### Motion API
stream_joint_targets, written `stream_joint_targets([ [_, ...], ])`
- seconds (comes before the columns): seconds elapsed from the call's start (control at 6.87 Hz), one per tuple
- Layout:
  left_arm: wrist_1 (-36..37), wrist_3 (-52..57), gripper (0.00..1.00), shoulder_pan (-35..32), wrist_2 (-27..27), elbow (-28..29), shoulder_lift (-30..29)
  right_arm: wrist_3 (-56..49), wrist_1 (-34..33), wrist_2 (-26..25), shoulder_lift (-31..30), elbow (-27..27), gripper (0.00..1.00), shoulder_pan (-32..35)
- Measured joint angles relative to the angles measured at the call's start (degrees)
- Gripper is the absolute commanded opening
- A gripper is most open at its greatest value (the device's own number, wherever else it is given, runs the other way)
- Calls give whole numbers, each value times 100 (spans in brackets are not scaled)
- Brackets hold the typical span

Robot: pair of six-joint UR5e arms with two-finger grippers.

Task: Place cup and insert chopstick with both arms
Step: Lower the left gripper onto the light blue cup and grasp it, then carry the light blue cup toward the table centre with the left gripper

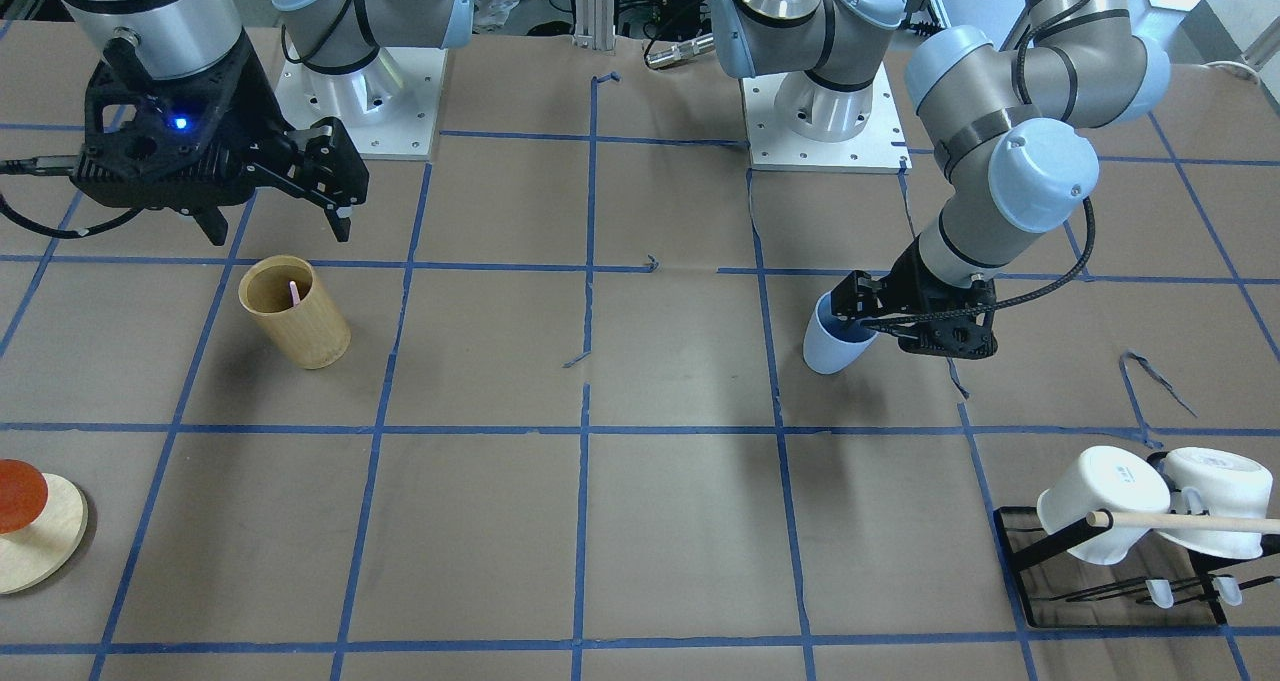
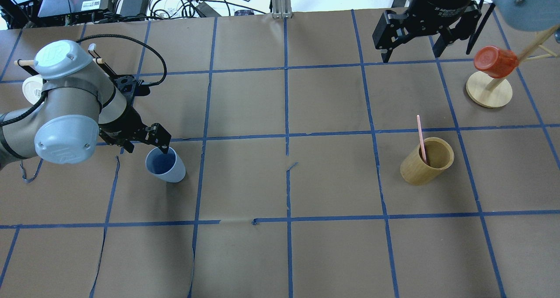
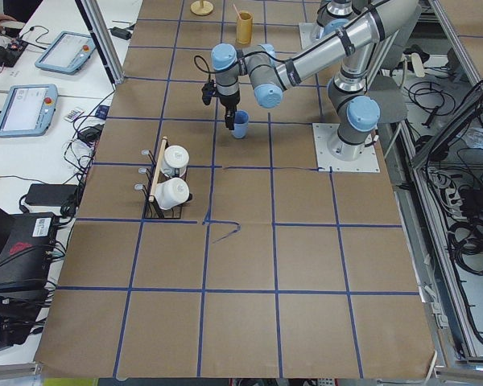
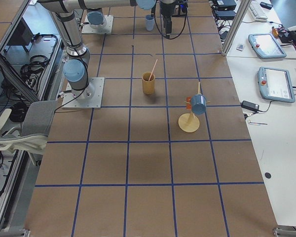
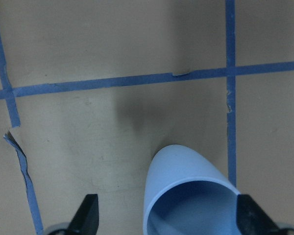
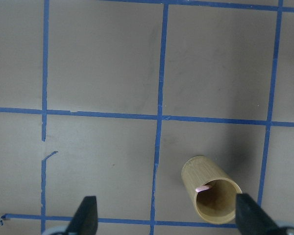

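Note:
The light-blue cup (image 2: 167, 166) stands on the table's left side and also shows in the front view (image 1: 833, 346). My left gripper (image 2: 148, 147) is open right at its rim. In the left wrist view the cup (image 5: 186, 181) lies between the wide-apart fingers (image 5: 88, 215), nearer the right-hand one. I cannot tell whether a finger touches it. A pale-pink chopstick (image 2: 420, 134) leans in the tan bamboo cylinder (image 2: 426, 162). My right gripper (image 2: 411, 48) is open and empty, high above the table behind the cylinder. The right wrist view shows the cylinder (image 6: 210, 196) with the pink tip (image 6: 203, 188).
A black rack with white mugs (image 1: 1100, 501) and a wooden dowel (image 1: 1190, 523) stands at the robot's far left. A red cup (image 2: 495, 61) hangs on a wooden stand (image 2: 488, 93) at the far right. Blue tape lines grid the brown table.

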Motion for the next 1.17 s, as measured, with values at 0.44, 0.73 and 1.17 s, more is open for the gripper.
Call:
stream_joint_targets([
  [0.44, -20, 48, 29, 82, 6, -136, -47, 0, 3, 6, -2, 0, 100, 1],
  [0.73, -23, 23, 0, 84, -7, -166, -106, 0, 2, 7, -2, 0, 100, -1],
  [1.17, -60, -89, 0, -21, -47, -159, -77, 0, 2, 5, 0, 0, 100, 1],
])
